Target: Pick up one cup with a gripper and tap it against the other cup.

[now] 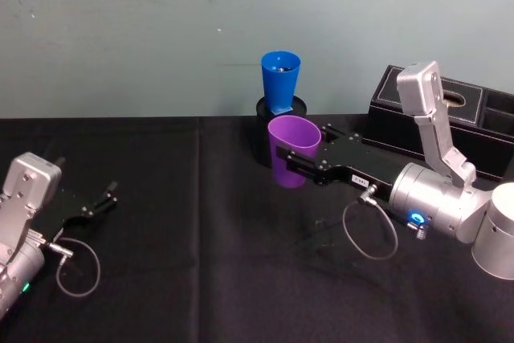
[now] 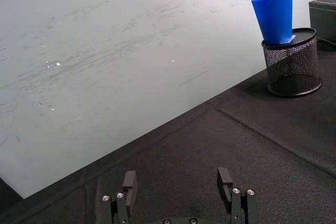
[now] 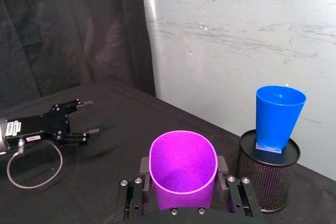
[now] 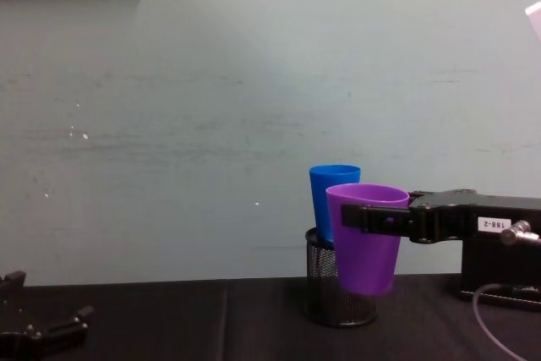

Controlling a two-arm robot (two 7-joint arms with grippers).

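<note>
Here the purple cup is gripped about its upper wall by the right gripper, whose fingers are closed on it, and it is held upright, clear of the black table. The blue cup is seen just beyond it, toward the wall, standing upright on an upturned mesh pen holder, so its rim sits higher. A small gap is shown between the cups in the right wrist view. A short forward reach, slightly raised, is judged to be needed. The left gripper is parked with fingers spread, well apart on the left.
</note>
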